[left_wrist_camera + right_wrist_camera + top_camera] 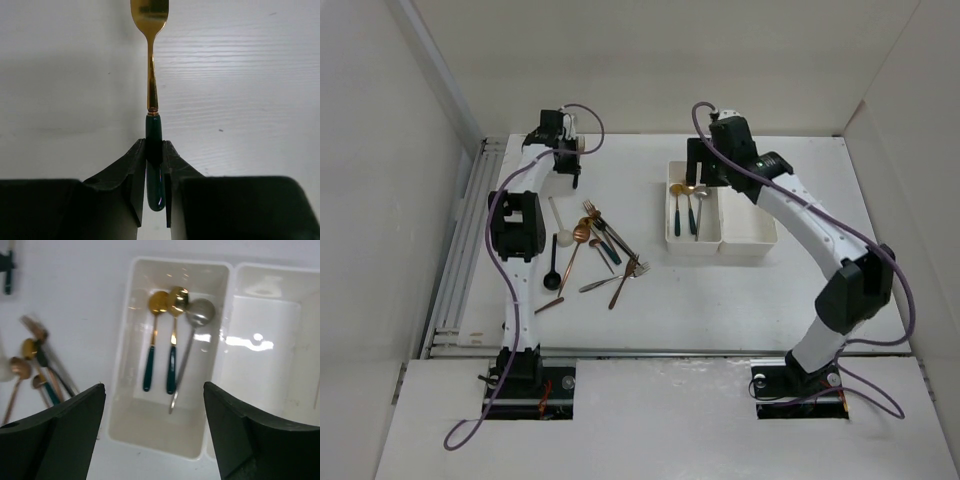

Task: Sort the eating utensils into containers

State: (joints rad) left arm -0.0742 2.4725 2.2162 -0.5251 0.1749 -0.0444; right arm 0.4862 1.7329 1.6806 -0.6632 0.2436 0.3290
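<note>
A white table (750,300) with faint wood grain fills the middle of the scene. A metal rail (455,270) runs along its left edge. Plain white walls (660,60) stand left, right and far. A white board (660,420) lies along the near edge.

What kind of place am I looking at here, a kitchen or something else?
Probably a robotics lab test cell, not a kitchen: a white table boxed in by plain white panels, a left arm and right arm bolted at its near edge, and loose utensils beside two joined white bins.
</note>
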